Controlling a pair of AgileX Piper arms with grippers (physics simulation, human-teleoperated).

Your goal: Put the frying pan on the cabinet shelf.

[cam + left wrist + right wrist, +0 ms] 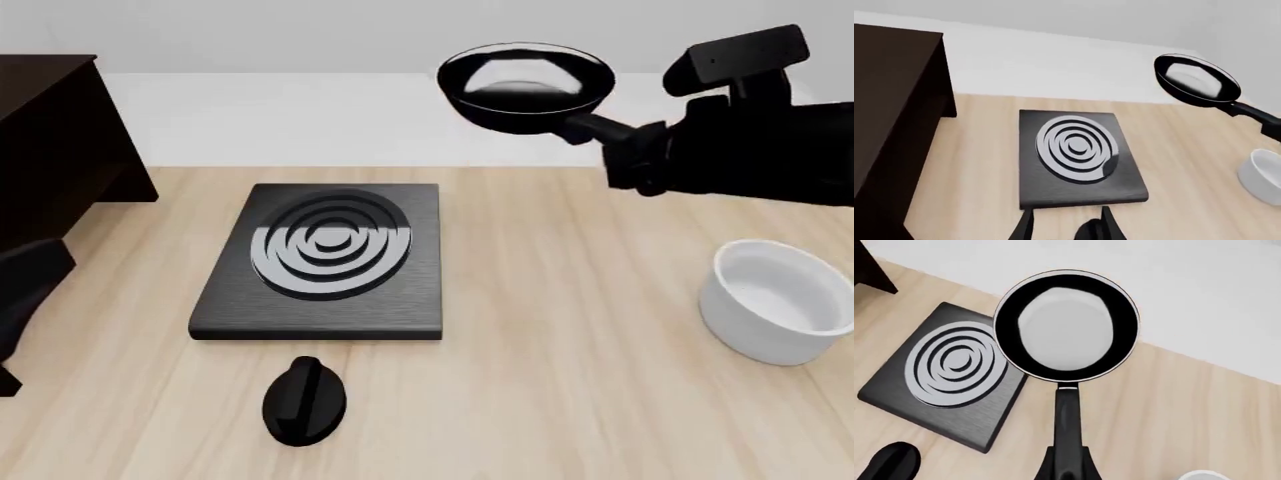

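Far left: large dark brown, nearly black wooden cabinet (pixel 47 150), flat top, boxy sides, standing on the light wood tabletop (pixel 561 330). Nothing on its top in the part that shows.

Left end effector (pixel 1066 222): only the two finger tips show in its wrist view, spread apart, nothing between them. It points at the flat black square plate with silver concentric rings (pixel 327 260), which sits mid-table. A small black knob-like object (pixel 307 400) lies just in front of the plate, nearer the arms.

Right of centre: small round black frying pan (pixel 525 85), glossy pale inside, is up in the air, well clear of the tabletop, roughly level. Right end effector (pixel 1067 467) is pinched on the far end of the long thin black handle (pixel 1067 420). The handle's long axis runs along the fingers, bowl leading.

Far right: white round bowl (pixel 781 300) on the tabletop, below the right arm, untouched.

Key relation: the cabinet lies well to the left of the pan, across the plate. The pan already points leftward from the right end effector, so my read is a leftward carry with the bowl end arriving first. The left arm is nearer the cabinet but empty. Height over the cabinet top can't be judged from here.
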